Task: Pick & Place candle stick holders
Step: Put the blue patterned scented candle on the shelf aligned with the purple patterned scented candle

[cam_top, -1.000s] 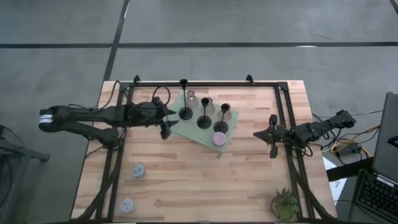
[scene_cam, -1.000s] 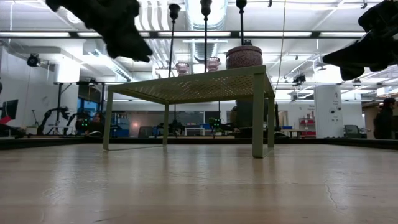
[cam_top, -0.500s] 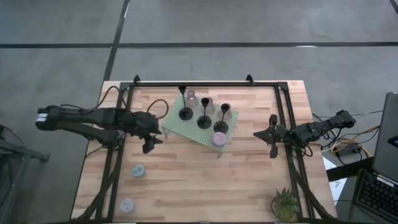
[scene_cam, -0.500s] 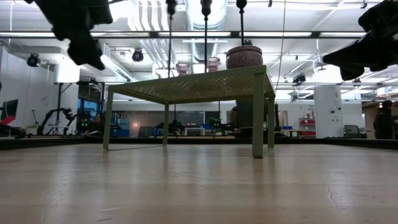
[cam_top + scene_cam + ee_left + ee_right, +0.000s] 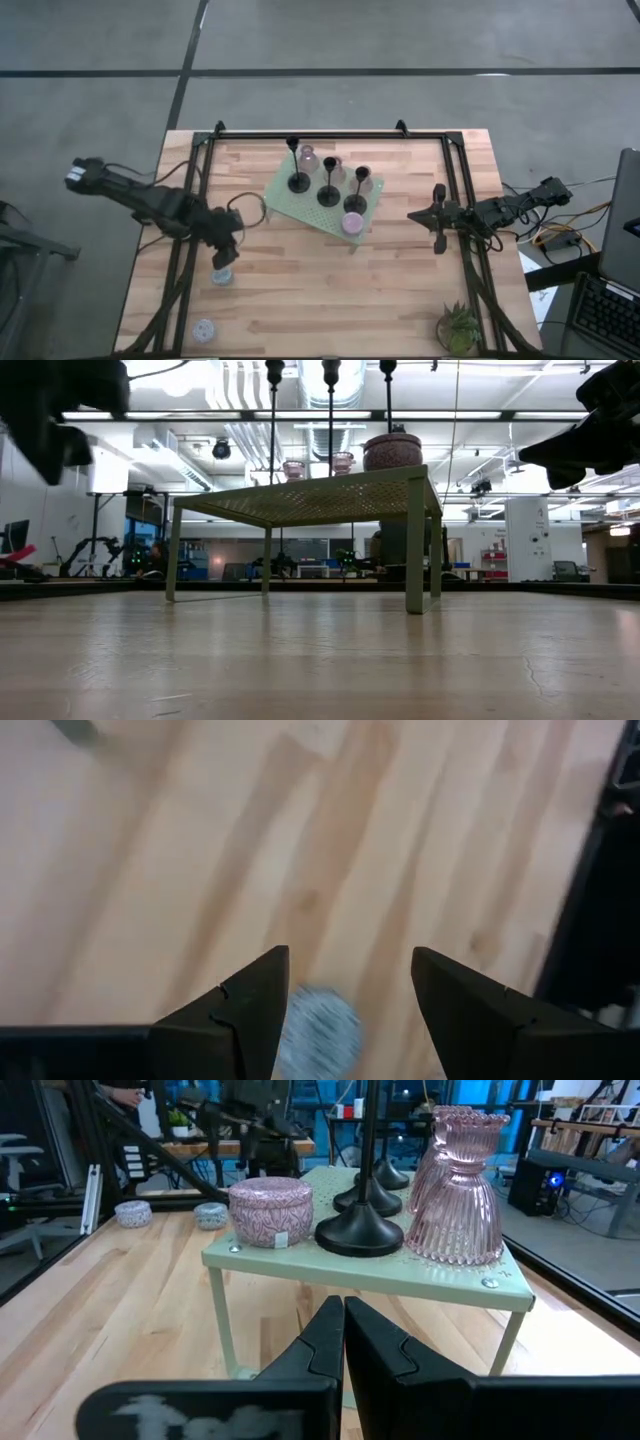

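My left gripper (image 5: 223, 260) hangs open, tipped steeply down, well above a squat pale-blue candle stick holder (image 5: 221, 277) that rests on the table. In the left wrist view this holder (image 5: 320, 1030) shows between and beyond the two fingers, untouched. A second pale-blue holder (image 5: 204, 328) sits nearer the table's near left corner. On the pale green stand (image 5: 290, 212) stand three black slim-stemmed holders (image 5: 328, 194), pink glass ones (image 5: 462, 1190) and a lavender one (image 5: 353, 222). My right gripper (image 5: 438, 222) waits shut to the right of the stand.
A spiky green potted plant (image 5: 459, 327) stands at the near right corner. A black frame (image 5: 330, 134) runs along the table's far edge and sides. Bare wood lies between the stand and the near edge.
My left gripper has swung away from the stand's left side, toward the table's left and near edges, and has sunk a little while tipping to point steeply down. It now hangs over the pale-blue holder. Its fingers have stayed open.
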